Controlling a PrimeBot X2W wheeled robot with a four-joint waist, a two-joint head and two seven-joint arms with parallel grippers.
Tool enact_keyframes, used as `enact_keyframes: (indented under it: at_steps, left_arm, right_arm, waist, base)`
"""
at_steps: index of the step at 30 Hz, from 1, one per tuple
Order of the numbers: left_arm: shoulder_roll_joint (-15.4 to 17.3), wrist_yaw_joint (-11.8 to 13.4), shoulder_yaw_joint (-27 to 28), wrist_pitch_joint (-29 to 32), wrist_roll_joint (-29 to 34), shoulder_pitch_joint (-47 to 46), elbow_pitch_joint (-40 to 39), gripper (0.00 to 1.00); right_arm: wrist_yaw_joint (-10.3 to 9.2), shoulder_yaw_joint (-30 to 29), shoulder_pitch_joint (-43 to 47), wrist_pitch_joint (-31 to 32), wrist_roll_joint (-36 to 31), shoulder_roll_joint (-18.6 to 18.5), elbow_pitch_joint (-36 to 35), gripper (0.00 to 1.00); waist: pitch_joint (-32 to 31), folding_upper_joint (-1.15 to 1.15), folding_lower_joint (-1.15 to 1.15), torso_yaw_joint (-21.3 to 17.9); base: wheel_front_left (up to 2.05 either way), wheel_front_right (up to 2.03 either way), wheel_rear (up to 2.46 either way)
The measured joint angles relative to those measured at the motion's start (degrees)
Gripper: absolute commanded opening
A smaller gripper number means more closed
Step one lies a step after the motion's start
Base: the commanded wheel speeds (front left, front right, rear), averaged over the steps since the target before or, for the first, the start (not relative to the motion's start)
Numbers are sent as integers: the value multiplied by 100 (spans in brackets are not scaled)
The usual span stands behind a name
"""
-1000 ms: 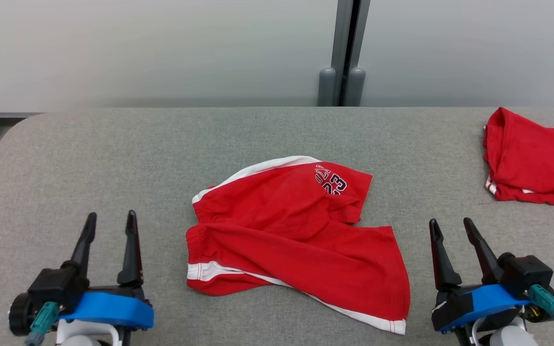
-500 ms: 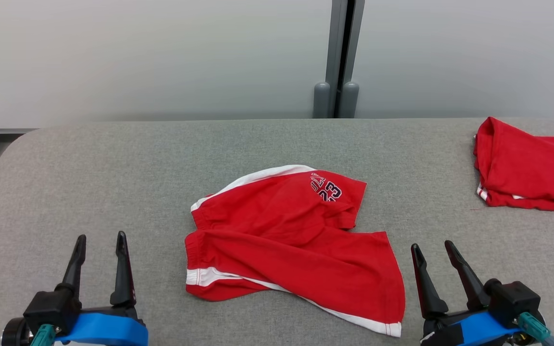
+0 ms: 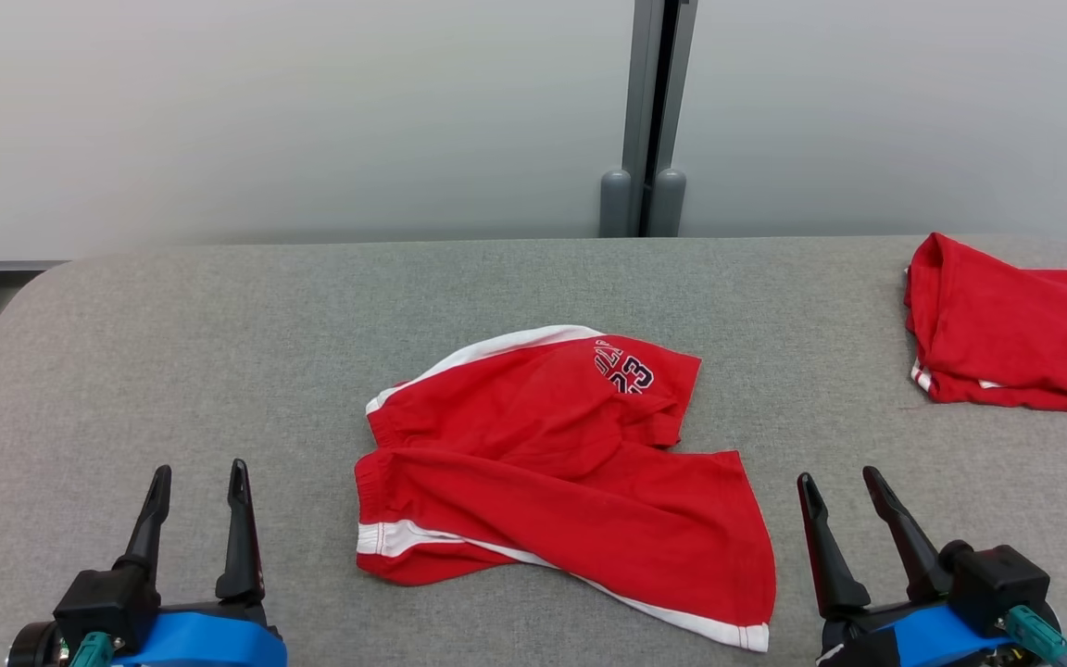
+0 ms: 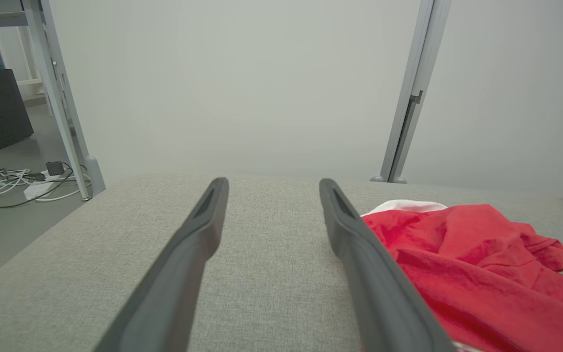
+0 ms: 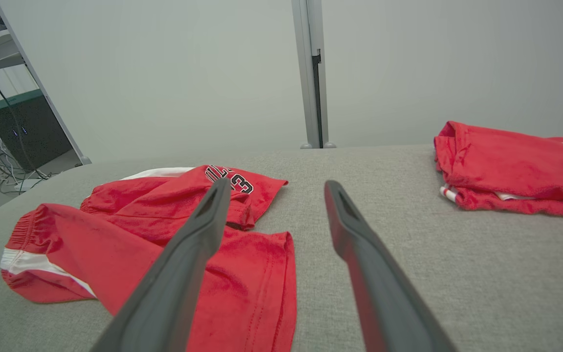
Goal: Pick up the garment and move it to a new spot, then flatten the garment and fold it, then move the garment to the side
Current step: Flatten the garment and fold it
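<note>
Currently we hold both grippers, left gripper (image 3: 197, 479) and right gripper (image 3: 837, 484), spread apart and empty, flanking the crumpled red shorts (image 3: 552, 463) on the grey table (image 3: 219, 343).

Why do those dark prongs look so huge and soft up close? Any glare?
Left wrist view: the wide lens stretches the jaws, soft near the bottom edge; the red shorts look sharper. Right wrist view: same stretching. Head view: even light, faint shadows under the shorts, no glare on the grey table.

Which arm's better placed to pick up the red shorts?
Right, probably: the open right gripper sits just beside the leg hem of the red shorts; the open left gripper stands farther from the waistband.
</note>
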Motion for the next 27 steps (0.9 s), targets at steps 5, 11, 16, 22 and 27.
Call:
enact_keyframes:
  at_steps: [5,11,16,22,27]
  left_arm:
    - [-53,-101,-30,0,29,0,83,100]
    - [-118,-256,-492,0,67,-8,388,100]
    - [-102,-305,-903,0,-38,-190,881,100]
    - [77,-334,-1265,0,-200,-443,1357,100]
    - [266,-335,-1605,-1,-467,-658,1600,100]
  right_arm:
    - [0,-9,16,63,-19,0,-25,100]
    - [0,49,152,257,-31,0,200,100]
    - [0,213,269,266,-22,-1,555,100]
    - [0,628,413,226,130,0,862,100]
    - [0,842,440,200,238,0,1116,100]
  waist:
    - [-9,0,0,-12]
    - [52,0,0,-7]
    - [167,0,0,-16]
    - [287,0,0,-109]
    - [403,0,0,-188]
  base:
    - [0,0,0]
    - [0,0,0]
    - [0,0,0]
    - [0,0,0]
    - [0,0,0]
